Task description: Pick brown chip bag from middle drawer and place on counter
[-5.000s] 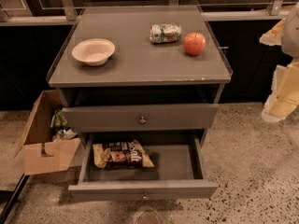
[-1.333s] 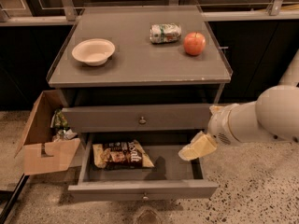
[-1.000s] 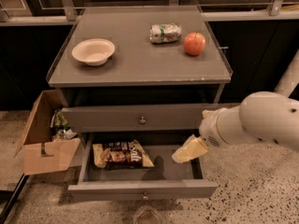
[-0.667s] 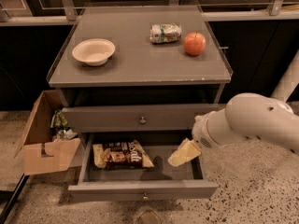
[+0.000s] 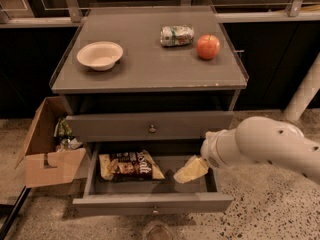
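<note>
camera view | bowl (image 5: 100, 55), crushed can (image 5: 177, 35) and apple (image 5: 208, 46) on table (image 5: 150, 71); cardboard box (image 5: 47, 151) left of cabinet | brown chip bag (image 5: 130, 165) flat, uncovered, in left half of open middle drawer (image 5: 120, 204); long axis left-right, print up | gripper (image 5: 191, 169) in drawer's right half, near bag's right end, apart; cannot tell how far jaws are open
</note>
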### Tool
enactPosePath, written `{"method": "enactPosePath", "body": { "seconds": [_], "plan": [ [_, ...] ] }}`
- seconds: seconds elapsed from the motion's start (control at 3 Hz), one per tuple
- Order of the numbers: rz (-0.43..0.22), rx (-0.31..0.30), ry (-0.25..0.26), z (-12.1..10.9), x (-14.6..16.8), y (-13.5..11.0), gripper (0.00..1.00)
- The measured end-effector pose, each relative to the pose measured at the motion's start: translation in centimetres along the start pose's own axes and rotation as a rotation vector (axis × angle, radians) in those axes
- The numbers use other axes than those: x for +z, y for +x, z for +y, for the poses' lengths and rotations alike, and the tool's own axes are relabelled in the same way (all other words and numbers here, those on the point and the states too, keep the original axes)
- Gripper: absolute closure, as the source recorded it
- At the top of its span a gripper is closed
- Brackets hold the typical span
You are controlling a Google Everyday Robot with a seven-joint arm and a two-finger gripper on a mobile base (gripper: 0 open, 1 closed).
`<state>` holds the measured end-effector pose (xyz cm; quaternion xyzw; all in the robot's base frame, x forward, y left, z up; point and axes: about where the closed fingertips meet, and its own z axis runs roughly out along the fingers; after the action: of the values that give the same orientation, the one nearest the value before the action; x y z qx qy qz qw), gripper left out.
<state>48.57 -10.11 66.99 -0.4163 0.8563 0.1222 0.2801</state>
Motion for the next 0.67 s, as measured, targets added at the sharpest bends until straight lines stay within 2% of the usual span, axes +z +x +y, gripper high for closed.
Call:
{"method": "enactPosePath", "body": {
  "seconds": [0.33,0.67],
  "plan": [
    [-0.052,0.036,0.015,0.1,3.5,0.1,0.00],
    [-0.097,0.041,0.009,0.6,6.7,-0.5,0.00]
  ]
}}
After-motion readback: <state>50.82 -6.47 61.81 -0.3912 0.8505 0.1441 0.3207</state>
